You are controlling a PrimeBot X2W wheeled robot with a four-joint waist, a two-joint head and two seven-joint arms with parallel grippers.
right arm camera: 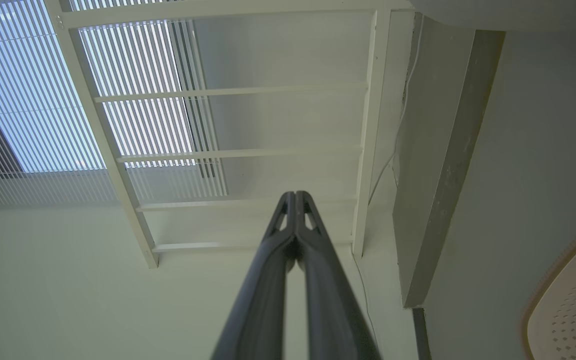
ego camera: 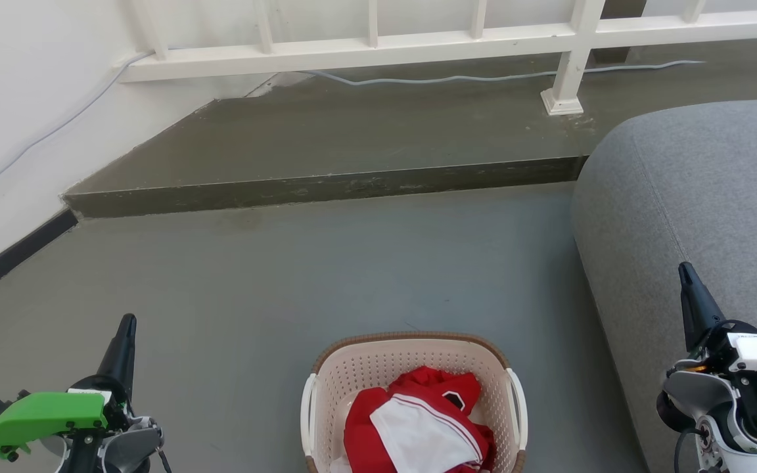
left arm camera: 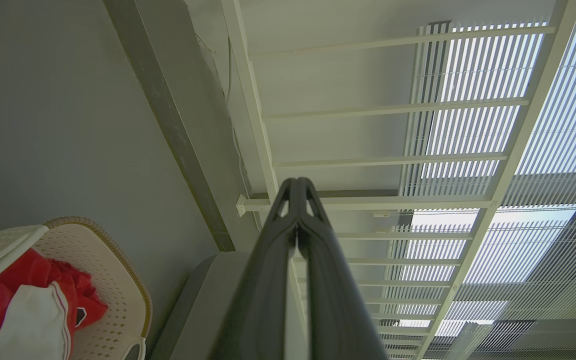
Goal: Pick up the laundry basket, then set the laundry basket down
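The basket (ego camera: 411, 337) sits between the left gripper (ego camera: 127, 323) and right gripper (ego camera: 685, 270), both clenched empty, one handle (ego camera: 308, 408) toward each, neither arm clearly nearer.

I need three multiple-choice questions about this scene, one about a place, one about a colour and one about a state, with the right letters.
1. Where does the laundry basket stand? A. on a table B. on the grey floor C. on a chair
2. Which colour is the largest garment inside it? A. red B. blue C. green
3. How is the left gripper? A. open wide B. shut on a handle C. shut, empty
Answers: 1 B, floor lies around it; 2 A, red cloth fills it; 3 C, its fingers meet with nothing between.
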